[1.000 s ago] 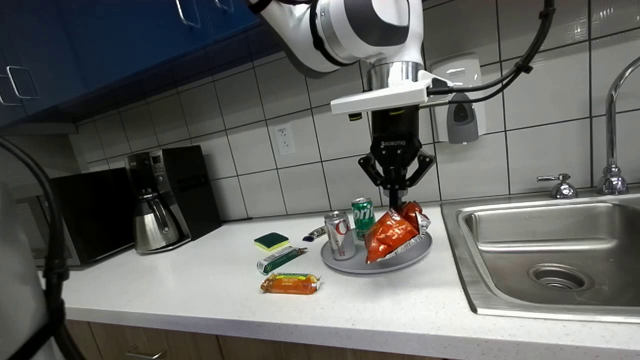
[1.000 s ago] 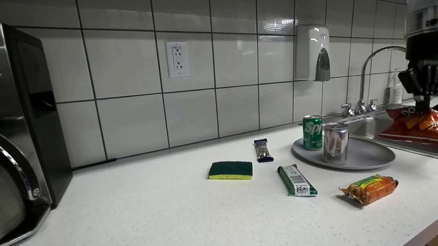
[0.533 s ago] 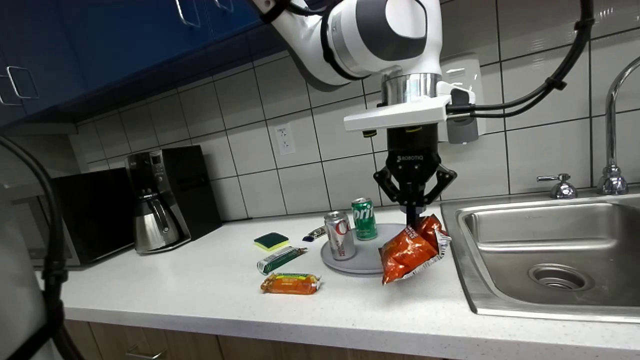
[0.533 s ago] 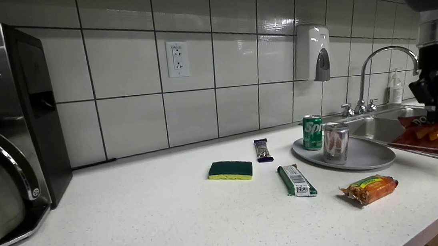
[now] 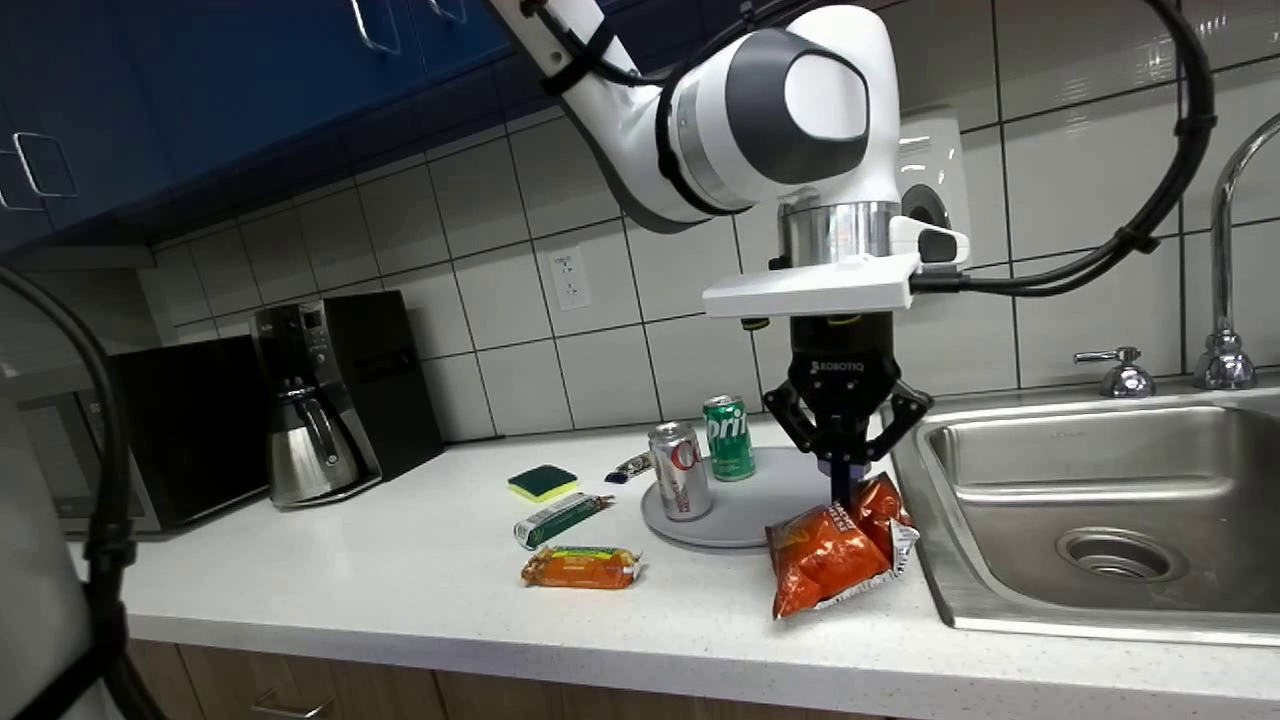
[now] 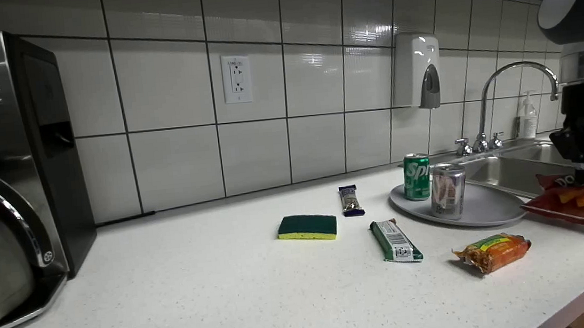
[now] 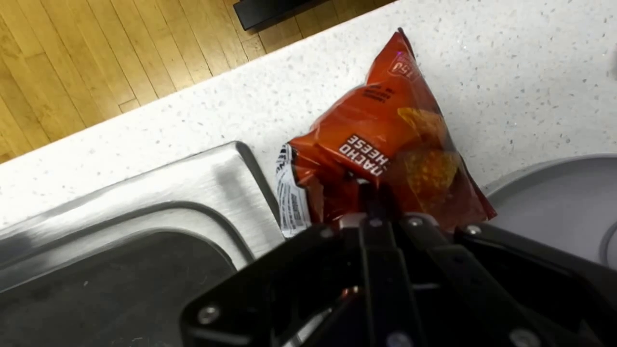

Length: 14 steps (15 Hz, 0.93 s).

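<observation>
End effector point(image 5: 842, 490) pinched narrow on red chip bag point(image 5: 828, 557). Bag over tabletop point(image 5: 450, 585) between gray plate point(image 5: 768, 495) and sink point(image 5: 952, 562); contact with tabletop unclear. Silver can point(image 5: 680, 475), green can point(image 5: 729, 440) upright on plate.

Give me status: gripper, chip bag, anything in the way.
Fingers shut on chip bag. Bag low over counter, contact unclear. Sink edge and plate close on either side.

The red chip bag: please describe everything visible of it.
The red chip bag is glossy and creased, apparently foil or plastic film, with pictured chips and "NACHO CHEESE"; one edge shows a white printed strip. The end effector pinches it. It is tilted over the counter, between the plate and the sink; contact with counter or plate is unclear.
</observation>
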Motion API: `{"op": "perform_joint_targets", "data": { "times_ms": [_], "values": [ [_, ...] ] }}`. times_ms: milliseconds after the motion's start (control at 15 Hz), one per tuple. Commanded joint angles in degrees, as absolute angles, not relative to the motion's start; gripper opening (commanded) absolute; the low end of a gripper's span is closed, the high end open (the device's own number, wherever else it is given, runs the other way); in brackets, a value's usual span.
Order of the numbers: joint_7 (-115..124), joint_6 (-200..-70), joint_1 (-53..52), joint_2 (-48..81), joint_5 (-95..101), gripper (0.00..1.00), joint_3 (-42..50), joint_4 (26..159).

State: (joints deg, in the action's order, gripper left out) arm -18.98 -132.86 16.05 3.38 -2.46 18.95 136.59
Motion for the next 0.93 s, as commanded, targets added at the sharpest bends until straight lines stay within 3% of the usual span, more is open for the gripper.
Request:
{"op": "perform_joint_targets", "data": {
  "times_ms": [0,67,267,733,867],
  "values": [
    [-20.0,-134.4,17.1,3.6,-3.3,0.00,18.2,136.9],
    [-19.7,-134.0,17.1,3.6,-3.1,0.26,18.2,136.7],
    [-19.3,-132.1,16.9,2.3,-2.5,0.40,18.2,136.5],
    [-18.7,-126.6,16.1,-3.0,-1.9,0.94,17.6,135.3],
    [-18.6,-125.4,15.8,-3.9,-2.0,1.00,17.6,134.5]
  ]
}}
